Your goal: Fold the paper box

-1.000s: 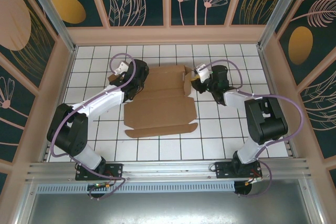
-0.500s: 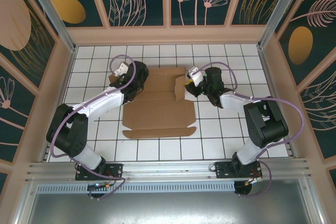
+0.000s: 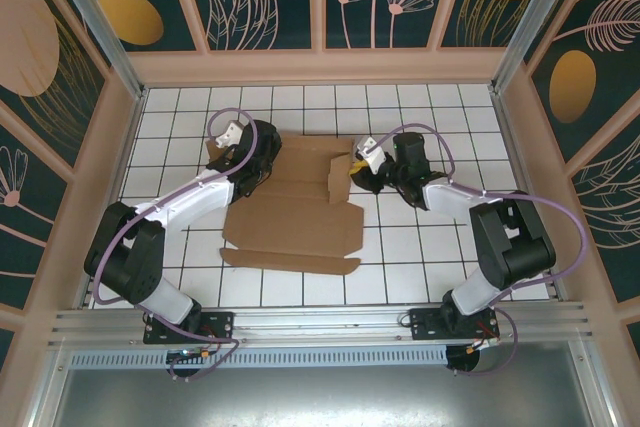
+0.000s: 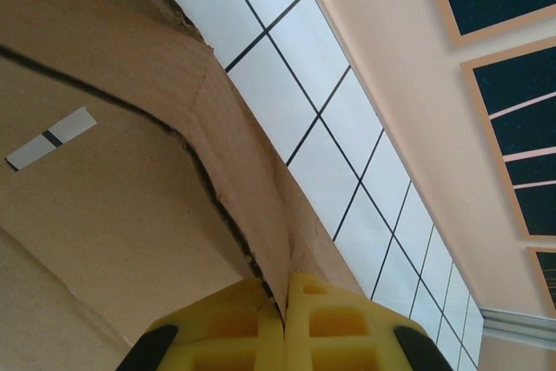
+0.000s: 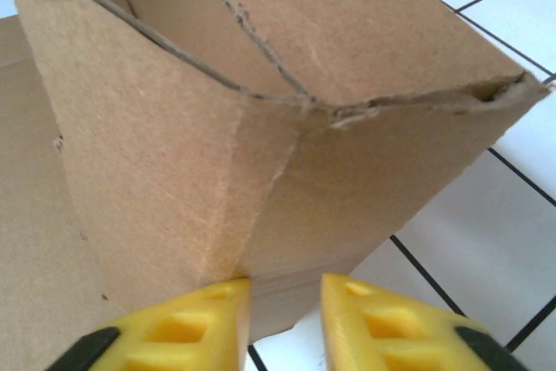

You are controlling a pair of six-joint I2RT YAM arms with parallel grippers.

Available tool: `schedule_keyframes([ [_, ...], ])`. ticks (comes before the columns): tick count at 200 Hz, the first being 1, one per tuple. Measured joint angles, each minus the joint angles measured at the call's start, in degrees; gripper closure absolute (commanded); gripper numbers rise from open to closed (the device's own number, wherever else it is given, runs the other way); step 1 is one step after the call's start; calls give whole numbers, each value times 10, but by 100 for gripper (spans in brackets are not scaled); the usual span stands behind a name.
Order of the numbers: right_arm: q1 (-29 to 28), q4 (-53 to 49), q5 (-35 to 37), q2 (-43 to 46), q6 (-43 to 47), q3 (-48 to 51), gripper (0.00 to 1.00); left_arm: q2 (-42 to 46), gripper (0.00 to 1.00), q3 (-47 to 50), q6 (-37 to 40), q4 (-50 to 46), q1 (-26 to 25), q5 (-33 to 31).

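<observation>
Cardboard on the white-tiled surface (image 3: 420,257): the paper box (image 3: 295,222) lies at centre, part-folded, its near flap down flat. At its far-left edge the left claw (image 4: 284,288) is clamped on a thin flap. Opp. side, the right claw (image 5: 285,288) stands slightly apart at a raised flap's base.

paper box (image 3: 295,222) on table (image 3: 430,257), centred

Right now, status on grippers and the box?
Left gripper shut on the left flap. Right gripper open at the raised right flap. Paper box's near part flat on the table.
</observation>
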State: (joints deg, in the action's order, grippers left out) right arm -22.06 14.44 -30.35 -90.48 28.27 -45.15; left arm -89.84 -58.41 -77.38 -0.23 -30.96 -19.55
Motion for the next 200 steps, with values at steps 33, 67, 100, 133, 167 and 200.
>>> schedule_keyframes([
  [33,1,-23,-28,0,6,-6,71,2,100,1,8,-2,0,0],
  [67,2,-64,-38,0,19,-24,81,7,100,3,13,-6,1,0],
  [100,-3,-78,-5,0,24,-34,81,36,100,49,12,31,8,16],
  [133,-11,-68,47,4,18,-30,79,79,100,118,13,106,15,48],
  [167,-24,-28,98,38,-19,13,79,98,100,179,23,195,17,78],
  [200,-43,0,151,65,-59,54,76,118,100,217,36,242,17,89],
])
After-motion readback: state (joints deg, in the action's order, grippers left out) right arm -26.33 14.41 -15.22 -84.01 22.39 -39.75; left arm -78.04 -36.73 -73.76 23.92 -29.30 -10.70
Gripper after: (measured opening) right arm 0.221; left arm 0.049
